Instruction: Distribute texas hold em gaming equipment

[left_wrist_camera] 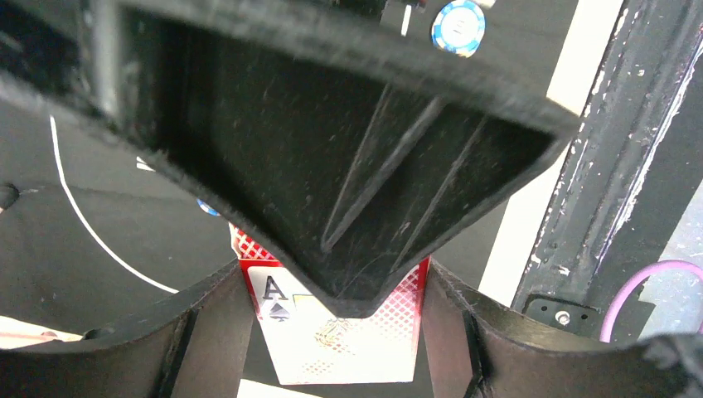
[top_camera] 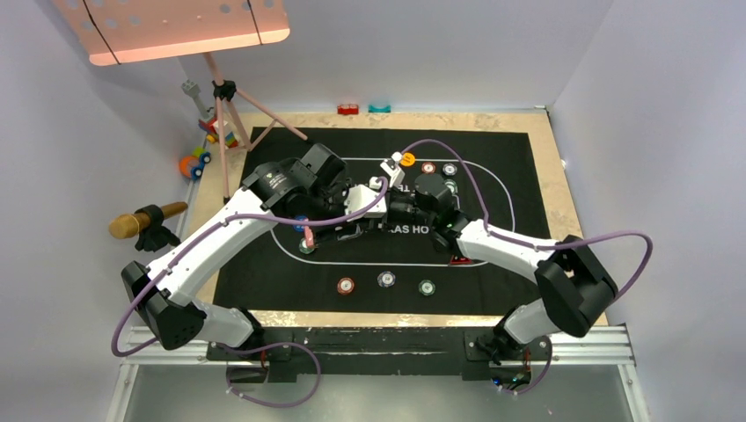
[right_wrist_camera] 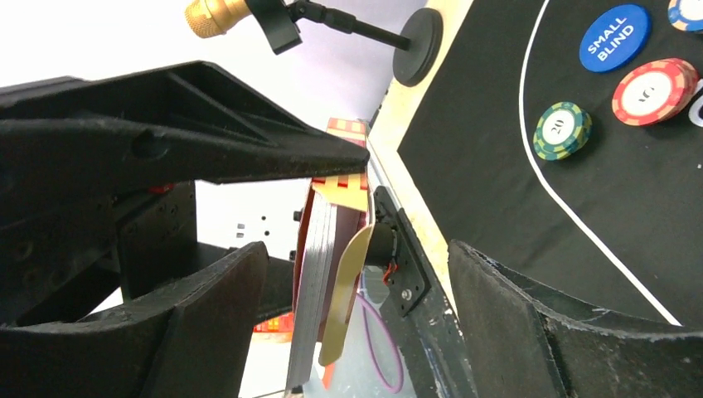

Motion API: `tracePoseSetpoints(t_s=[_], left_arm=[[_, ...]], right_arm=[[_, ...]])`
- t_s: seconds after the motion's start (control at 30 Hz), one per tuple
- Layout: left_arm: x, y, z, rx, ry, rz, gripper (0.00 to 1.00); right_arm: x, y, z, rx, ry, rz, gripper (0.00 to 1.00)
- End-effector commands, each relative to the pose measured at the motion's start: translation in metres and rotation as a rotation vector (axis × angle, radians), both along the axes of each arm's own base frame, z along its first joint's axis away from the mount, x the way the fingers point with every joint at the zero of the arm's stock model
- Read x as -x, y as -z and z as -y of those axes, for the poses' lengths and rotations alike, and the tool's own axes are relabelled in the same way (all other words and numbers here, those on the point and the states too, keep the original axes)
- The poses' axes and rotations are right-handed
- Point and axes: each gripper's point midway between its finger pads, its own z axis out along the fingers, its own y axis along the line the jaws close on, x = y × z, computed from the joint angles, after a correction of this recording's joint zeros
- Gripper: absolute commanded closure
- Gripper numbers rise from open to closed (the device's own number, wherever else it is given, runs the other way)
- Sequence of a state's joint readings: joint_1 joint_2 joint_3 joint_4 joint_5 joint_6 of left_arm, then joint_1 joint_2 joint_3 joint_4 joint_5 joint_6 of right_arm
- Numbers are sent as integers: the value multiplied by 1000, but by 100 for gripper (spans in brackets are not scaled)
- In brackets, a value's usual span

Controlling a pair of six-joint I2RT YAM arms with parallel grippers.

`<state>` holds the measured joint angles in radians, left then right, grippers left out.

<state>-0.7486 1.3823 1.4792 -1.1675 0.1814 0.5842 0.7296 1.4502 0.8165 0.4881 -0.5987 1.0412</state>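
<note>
— Red-backed playing-card deck [right_wrist_camera: 319, 282] is clamped in the left gripper [left_wrist_camera: 332, 332], above the black felt mat [top_camera: 264, 281].
— And the right gripper [right_wrist_camera: 348, 274]?
— Jaws wide around the open end of the card [right_wrist_camera: 344, 290] box. Pinch only the deck inside, then draw away slowly.

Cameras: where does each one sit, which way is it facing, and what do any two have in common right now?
Top external: above and behind the bases, looking down on the black mat; both arms show.
Left wrist: looks along its own fingers at the card deck they clamp, ace showing.
Right wrist: looks between its open fingers at the deck's edge, chips and small blind button beyond.
Both wrist views share the deck.
</note>
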Motion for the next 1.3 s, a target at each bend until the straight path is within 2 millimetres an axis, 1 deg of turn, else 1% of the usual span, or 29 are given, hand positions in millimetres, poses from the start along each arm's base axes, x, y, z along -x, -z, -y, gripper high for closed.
tracePoseSetpoints(t_s=[0.0, 0.17, 0.3, 0.33, 0.37, 0.4, 0.43, 0.5, 0.53, 0.57, 0.7, 0.8, 0.83, 0.93, 0.97, 1.0, 1.07, 1.13, 1.2, 1.27], left_arm=[[-12, -18, 13, 66, -16, 54, 100], [-18, -19, 16, 67, -27, 70, 100], [-20, -19, 16, 66, -37, 73, 100], [-21, -20, 16, 65, -43, 79, 97], [-22, -21, 15, 65, -48, 85, 92], [-22, -22, 15, 66, -50, 87, 82], [-23, -24, 15, 70, -55, 92, 64], [-23, -28, 13, 79, -65, 105, 22], [-23, -30, 12, 84, -70, 111, 6], [-22, -34, 11, 95, -76, 118, 1], [-16, -54, 6, 175, -83, 130, 0], [-10, -73, -6, 257, -94, 144, 0], [-10, -83, -11, 306, -107, 156, 0], [-20, -110, -28, 448, -187, 208, 1], [-19, -110, -31, 474, -186, 206, 1], [-11, -104, -31, 475, -149, 204, 0], [6, -83, -31, 461, -60, 183, 0], [18, -64, -33, 432, -16, 136, 0], [25, -51, -33, 407, 10, 83, 0], [26, -47, -30, 415, 40, 87, 0]], right_arm=[[1, -34, -16, -97, -45, 36, 18], [2, -32, -25, -118, -66, 8, 32], [3, -29, -26, -134, -76, -13, 52], [4, -28, -26, -136, -77, -16, 58], [4, -28, -26, -138, -79, -16, 64], [5, -28, -25, -138, -79, -16, 69], [6, -27, -25, -137, -80, -17, 74], [7, -28, -23, -139, -84, -13, 81], [8, -30, -23, -143, -85, -8, 84], [8, -30, -22, -143, -86, -7, 85], [5, -29, -18, -140, -76, -15, 86], [3, -28, -15, -131, -68, -15, 86], [2, -28, -14, -129, -66, -12, 86], [1, -31, -13, -128, -68, -3, 86], [1, -32, -14, -129, -71, 2, 86], [1, -35, -15, -131, -76, 7, 86], [1, -39, -16, -133, -90, 10, 85], [2, -43, -17, -135, -96, 14, 85], [2, -48, -17, -140, -97, 20, 85], [2, -53, -16, -152, -96, 23, 84]])
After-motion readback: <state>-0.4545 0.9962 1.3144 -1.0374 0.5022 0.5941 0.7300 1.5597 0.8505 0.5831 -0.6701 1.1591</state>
